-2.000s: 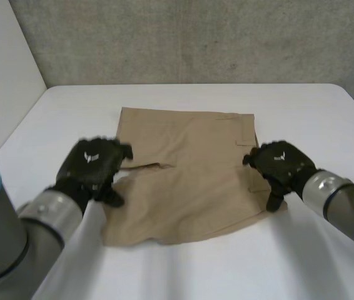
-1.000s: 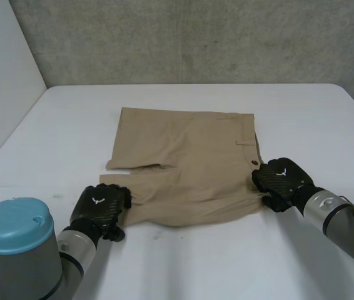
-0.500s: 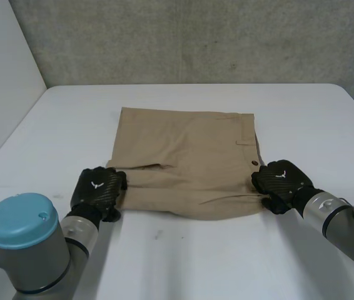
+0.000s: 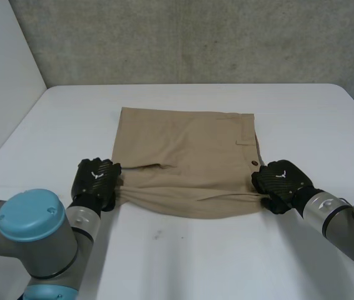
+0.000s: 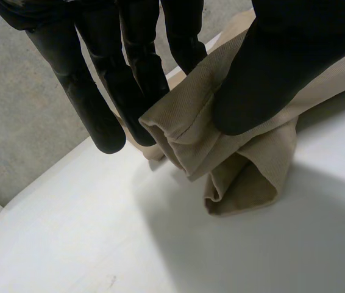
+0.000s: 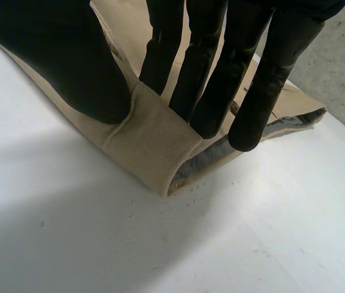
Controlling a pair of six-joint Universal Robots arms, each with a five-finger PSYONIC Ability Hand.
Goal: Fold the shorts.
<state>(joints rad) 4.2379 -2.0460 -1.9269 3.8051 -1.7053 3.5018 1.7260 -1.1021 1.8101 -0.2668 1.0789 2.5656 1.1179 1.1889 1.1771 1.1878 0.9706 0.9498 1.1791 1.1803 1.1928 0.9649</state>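
Tan shorts (image 4: 183, 159) lie on the white table (image 4: 227, 262), their near part lifted slightly and stretched between my two hands. My left hand (image 4: 96, 181) is at the near left corner, a leg hem. In the left wrist view its thumb (image 5: 282, 67) and fingers (image 5: 130, 73) pinch the hem (image 5: 178, 137). My right hand (image 4: 280, 181) is at the near right corner, by the waistband. Its thumb (image 6: 56, 61) and fingers (image 6: 221, 79) pinch the waistband corner (image 6: 154, 143) just above the table.
The far half of the shorts lies flat with a button (image 4: 254, 162) near my right hand. A grey concrete wall (image 4: 196, 37) stands behind the table. A light side panel (image 4: 2, 81) runs along the left. Bare table surrounds the shorts.
My left hand has carried the near left hem away from me toward the far edge and closed on it. The near edge of the shorts has moved up with it. My right hand has come down and closed on the waistband corner.
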